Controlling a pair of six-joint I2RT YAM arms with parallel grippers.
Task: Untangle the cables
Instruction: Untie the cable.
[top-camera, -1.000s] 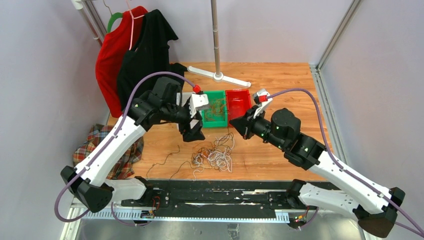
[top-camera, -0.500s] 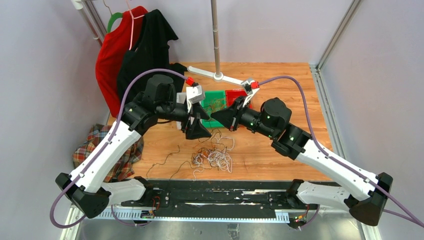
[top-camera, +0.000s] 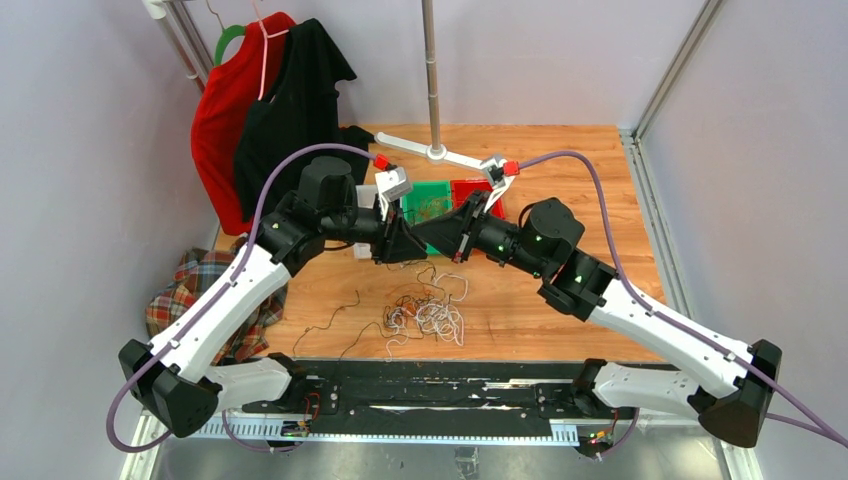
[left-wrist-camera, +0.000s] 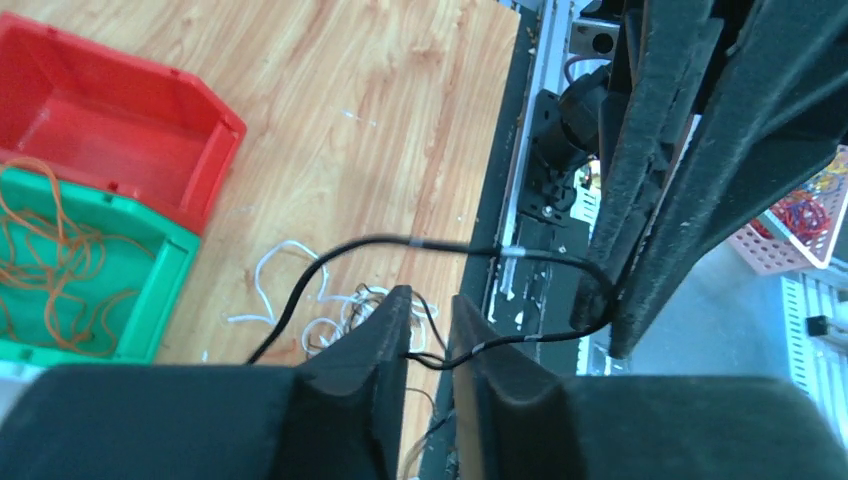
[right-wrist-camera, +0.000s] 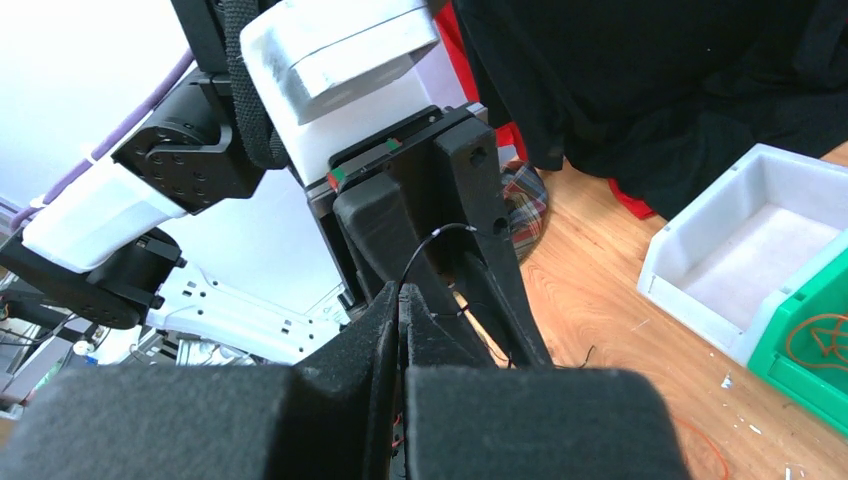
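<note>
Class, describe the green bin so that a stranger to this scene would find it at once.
On the wooden table, find the row of three bins near its middle. The green bin is the middle one, between a white bin and a red bin; it alone holds orange wires.

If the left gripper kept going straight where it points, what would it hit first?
Probably the black cable arching just ahead of the left gripper, then perhaps the right gripper; depth unclear.

Bare table (top-camera: 500, 310) lies open right of the cables (top-camera: 428, 315); behind them stand obstacles (green bin (top-camera: 430, 185), red bin (top-camera: 465, 187)).
</note>
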